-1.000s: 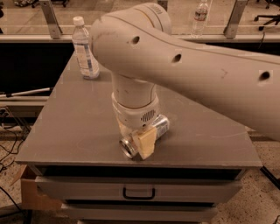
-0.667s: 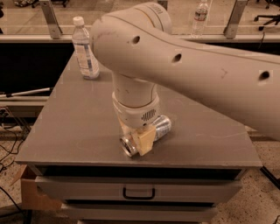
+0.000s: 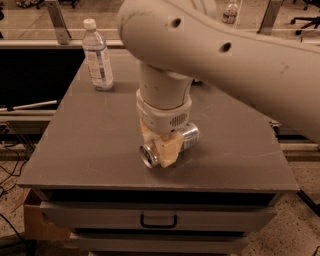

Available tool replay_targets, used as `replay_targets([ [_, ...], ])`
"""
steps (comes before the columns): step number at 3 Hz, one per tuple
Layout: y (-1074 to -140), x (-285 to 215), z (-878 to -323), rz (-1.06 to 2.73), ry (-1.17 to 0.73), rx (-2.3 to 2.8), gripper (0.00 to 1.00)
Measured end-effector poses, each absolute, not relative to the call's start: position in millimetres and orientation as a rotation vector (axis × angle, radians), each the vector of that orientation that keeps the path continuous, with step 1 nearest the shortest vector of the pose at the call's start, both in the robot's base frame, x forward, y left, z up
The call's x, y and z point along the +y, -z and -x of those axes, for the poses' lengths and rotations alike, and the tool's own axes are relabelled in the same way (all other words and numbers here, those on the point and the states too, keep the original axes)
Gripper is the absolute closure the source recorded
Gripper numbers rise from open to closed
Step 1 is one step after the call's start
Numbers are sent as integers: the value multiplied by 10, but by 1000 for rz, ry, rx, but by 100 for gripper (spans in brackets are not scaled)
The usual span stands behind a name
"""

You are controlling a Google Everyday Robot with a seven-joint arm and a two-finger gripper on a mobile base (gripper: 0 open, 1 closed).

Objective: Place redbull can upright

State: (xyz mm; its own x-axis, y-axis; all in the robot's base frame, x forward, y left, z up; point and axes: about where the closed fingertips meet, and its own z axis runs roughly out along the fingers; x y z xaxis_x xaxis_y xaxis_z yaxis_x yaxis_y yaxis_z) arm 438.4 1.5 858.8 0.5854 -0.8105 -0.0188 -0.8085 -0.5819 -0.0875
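We've got the can (image 3: pixel 188 136) on its side just above the grey worktop (image 3: pixel 85 145), a bit right of centre and nearer the front edge than the back. Its long axis runs diagonally: one round end faces front-left, toward the camera, and the other points back-right. The silver body shows to the right of the tool. The near end shows as a dark disc with a bright rim.

The tool (image 3: pixel 158 146) sits on the can from straight above, on a thick pale wrist (image 3: pixel 164 107). Its two cream fingers (image 3: pixel 169 149) stand one on each side of the can's front half, closed in against it, so we read it as gripping the can. The fingertips stop just above the worktop. The can looks to be lifted slightly off the surface.

The big pale arm (image 3: pixel 235 60) crosses the upper right of the view and hides the back-right part of the worktop.

A clear water bottle (image 3: pixel 98 57) with a white cap stands upright near the back-left corner of the worktop, well apart from the can and the tool.

Below the front edge of the worktop we see a drawer (image 3: pixel 210 217) with a dark handle in the middle. A second bottle (image 3: pixel 230 12) stands far behind, beyond the worktop. Cables (image 3: pixel 10 145) lie on the floor at the left
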Motion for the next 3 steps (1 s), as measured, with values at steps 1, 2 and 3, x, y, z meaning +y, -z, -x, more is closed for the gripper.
replay_targets([
  [1, -8865, -30, -4500, 2590, -33, 1375, 100],
  [2, -9126, -35, -4588, 2425, -169, 1367, 100],
  [3, -9242, 3, -4652, 2270, -356, 1382, 100],
])
